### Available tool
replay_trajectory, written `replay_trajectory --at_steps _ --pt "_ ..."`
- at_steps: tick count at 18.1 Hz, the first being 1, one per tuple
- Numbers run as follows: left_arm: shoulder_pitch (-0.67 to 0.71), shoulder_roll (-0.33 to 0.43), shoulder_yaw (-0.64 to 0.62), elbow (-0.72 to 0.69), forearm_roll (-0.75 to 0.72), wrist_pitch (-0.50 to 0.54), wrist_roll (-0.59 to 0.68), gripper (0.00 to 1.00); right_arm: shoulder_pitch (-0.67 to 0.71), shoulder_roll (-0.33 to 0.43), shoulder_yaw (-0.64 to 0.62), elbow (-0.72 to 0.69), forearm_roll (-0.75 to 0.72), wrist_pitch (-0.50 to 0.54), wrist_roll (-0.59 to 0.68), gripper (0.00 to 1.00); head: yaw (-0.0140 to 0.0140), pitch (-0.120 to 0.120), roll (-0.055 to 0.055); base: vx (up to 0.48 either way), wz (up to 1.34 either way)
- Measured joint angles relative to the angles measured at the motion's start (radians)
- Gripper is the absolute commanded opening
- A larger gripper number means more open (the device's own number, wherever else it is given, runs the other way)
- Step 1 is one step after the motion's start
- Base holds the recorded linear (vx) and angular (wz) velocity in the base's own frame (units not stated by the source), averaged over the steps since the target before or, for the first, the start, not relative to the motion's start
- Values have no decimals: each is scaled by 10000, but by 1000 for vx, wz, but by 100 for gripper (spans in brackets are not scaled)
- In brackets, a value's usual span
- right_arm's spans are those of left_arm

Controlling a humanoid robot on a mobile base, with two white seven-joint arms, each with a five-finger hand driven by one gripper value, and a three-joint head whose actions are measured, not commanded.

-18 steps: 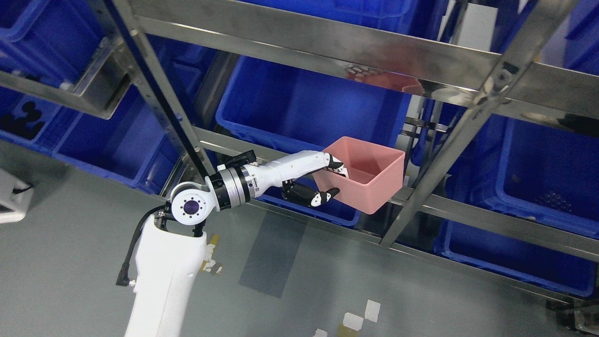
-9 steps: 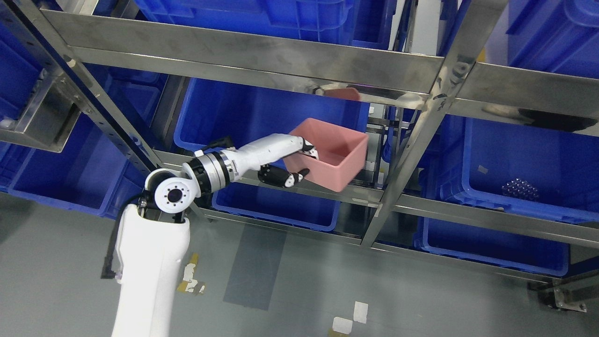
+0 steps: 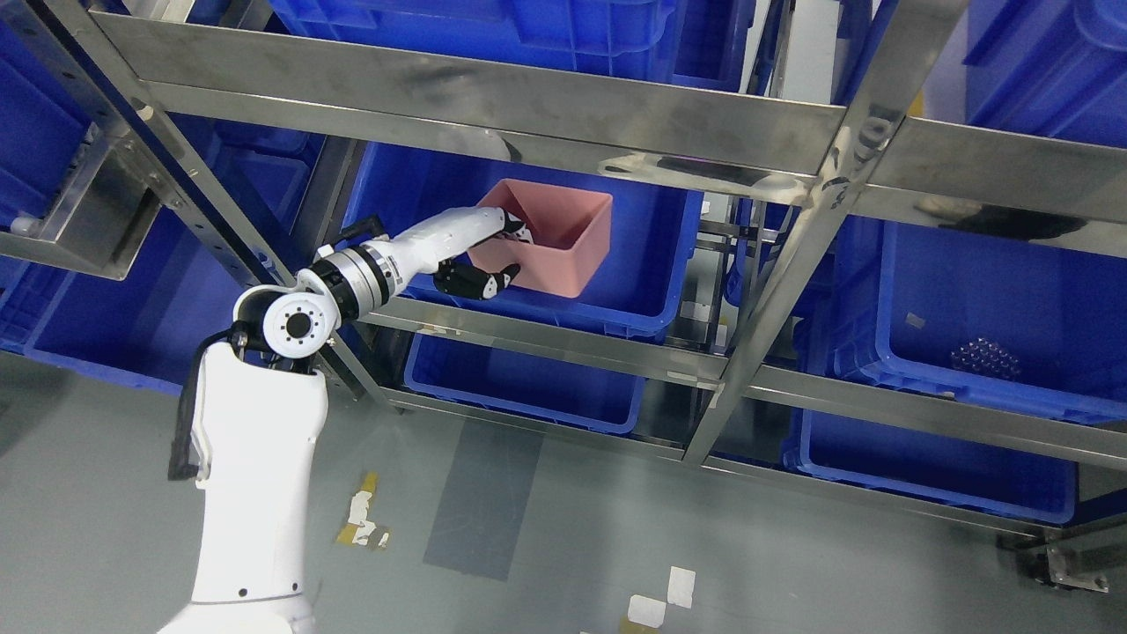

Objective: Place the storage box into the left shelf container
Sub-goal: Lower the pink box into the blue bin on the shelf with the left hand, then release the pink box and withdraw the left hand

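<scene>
Left hand (image 3: 493,264) is clamped on the near wall of the pink storage box (image 3: 563,238).
At the upper middle of the frame, the box is held tilted inside the blue container (image 3: 656,264) on the steel shelf (image 3: 546,339), fingers over the rim, thumb beneath.

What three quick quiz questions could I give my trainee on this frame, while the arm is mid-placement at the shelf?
1. True or false: the left hand is gripping the pink storage box.
2. Which is the pink storage box over? A) the floor B) the blue container in the left shelf bay C) the right-hand blue container
3. Fill in: the small cluster of items in the right-hand blue container lies near its ____ side.

Key: 1 true; 2 B; 3 front.
</scene>
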Motion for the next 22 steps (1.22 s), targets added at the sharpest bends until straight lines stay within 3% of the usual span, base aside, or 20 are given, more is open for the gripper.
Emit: replay_trajectory --at_steps 4,7,9,10,13,16,22 --pt "-345 -45 199 884 -278 -4 638 30 0 0 0 0 0 0 -3 100 0 0 0 0 0" --pt "-464 -67 285 1372 -383 -25 1106 47 0 0 0 0 0 0 -23 100 0 0 0 0 0" --pt "-502 -81 321 1626 -423 -15 1322 75 0 0 0 0 0 0 -43 100 0 0 0 0 0" --pt "-506 -86 329 1745 -428 -6 1427 84 0 0 0 0 0 0 -54 100 0 0 0 0 0" --pt "-441 -96 276 1985 -272 64 1853 98 0 0 0 0 0 0 -53 100 0 0 0 0 0" --pt "-138 -108 130 2132 708 92 2412 99 -1 0 0 0 0 0 -11 100 0 0 0 0 0" --pt "1685 -122 -545 1314 4472 71 3664 99 -1 0 0 0 0 1 4 100 0 0 0 0 0"
